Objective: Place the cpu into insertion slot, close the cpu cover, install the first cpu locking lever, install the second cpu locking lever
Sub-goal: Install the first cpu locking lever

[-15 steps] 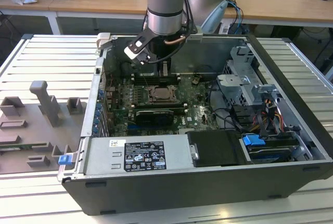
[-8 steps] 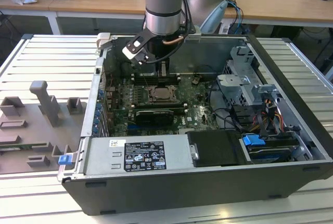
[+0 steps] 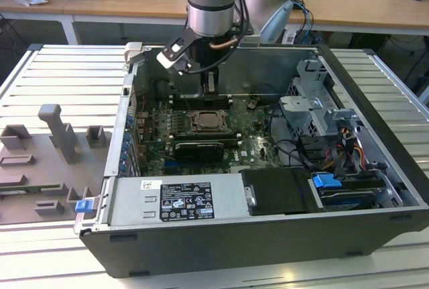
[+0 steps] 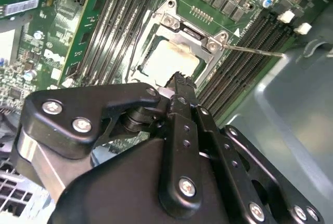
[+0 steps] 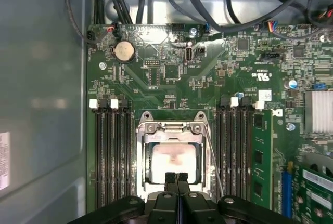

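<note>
Our fingers [image 5: 169, 180] are pressed together on nothing, hovering over one edge of the cover [image 5: 171, 128], which lies down over the cpu [image 5: 174, 157] seated in the slot [image 5: 140, 161]. To latch the loose lever [image 4: 255, 51] well, we judge, the tips should sweep it sideways and down without pressing the cpu. We count one cpu, one cover, one loose lever, two memory banks [image 5: 112, 151].
</note>
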### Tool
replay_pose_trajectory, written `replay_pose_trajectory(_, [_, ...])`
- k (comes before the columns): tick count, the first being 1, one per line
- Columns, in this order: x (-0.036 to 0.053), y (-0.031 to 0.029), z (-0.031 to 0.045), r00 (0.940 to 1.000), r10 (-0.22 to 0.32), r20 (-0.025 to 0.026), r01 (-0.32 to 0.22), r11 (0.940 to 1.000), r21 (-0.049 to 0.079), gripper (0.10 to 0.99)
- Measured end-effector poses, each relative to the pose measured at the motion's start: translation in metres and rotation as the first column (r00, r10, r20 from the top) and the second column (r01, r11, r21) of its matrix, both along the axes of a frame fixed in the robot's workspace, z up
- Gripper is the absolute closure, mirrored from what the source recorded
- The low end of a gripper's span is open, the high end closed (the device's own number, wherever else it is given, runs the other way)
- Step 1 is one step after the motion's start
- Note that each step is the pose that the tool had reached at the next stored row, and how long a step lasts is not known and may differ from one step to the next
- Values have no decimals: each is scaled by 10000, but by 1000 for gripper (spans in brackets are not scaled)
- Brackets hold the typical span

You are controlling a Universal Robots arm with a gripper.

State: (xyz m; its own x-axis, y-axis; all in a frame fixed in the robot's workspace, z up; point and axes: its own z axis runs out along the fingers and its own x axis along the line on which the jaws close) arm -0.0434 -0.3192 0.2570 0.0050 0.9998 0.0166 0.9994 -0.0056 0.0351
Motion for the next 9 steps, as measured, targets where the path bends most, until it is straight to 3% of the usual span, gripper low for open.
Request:
replay_pose_trajectory(2, [0,0,68,10000,1,-5,-1,10000,0,980])
replay_pose_trajectory(4, [0,0,75,10000,5,-12,-5,10000,2,980])
replay_pose_trajectory(6, [1,0,75,9965,837,-15,-837,9965,-3,980])
replay_pose_trajectory(9, [0,0,72,9889,1488,-16,-1488,9889,-3,980])
